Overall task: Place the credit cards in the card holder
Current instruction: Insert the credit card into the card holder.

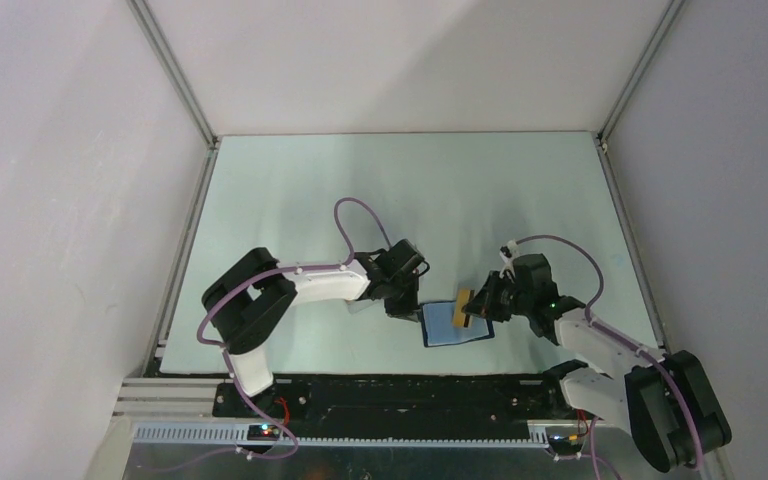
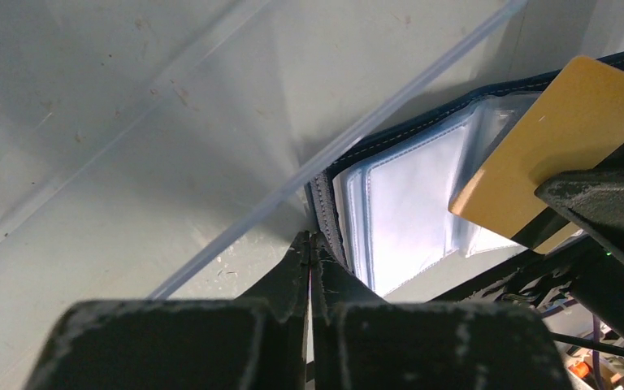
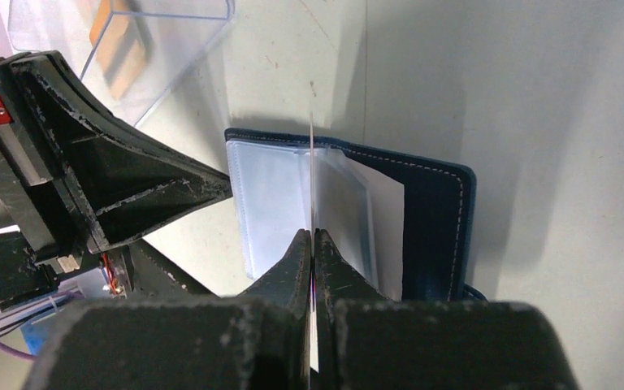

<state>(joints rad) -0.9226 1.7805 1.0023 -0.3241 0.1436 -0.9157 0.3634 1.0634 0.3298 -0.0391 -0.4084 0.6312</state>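
At the left, the clear tray (image 3: pixel 175 57) sits on the table (image 1: pixel 360 190) with further cards (image 3: pixel 119 45) inside it. Its right rim runs just beside the card holder's left edge.

The left gripper (image 2: pixel 309 240) comes in over that rim. Its fingers are pressed together and their tip rests at the left edge of the card holder (image 3: pixel 435 219). Whether they nip the cover or only touch it cannot be told.

The card holder lies open and flat near the table's near edge, between the two arms. Its navy cover shows as a border around pale clear sleeves.

Over its right half, the right gripper (image 3: pixel 312 237) pinches one credit card (image 2: pixel 565 134). The card is tilted up on edge, and its dark stripe is at the gripped end. Its free edge reaches in over the sleeves, which are slightly lifted there. The pictures do not show whether it has entered a slot.

Right of the holder, open table runs to the right edge. Open surface also stretches beyond both grippers to the far edge.
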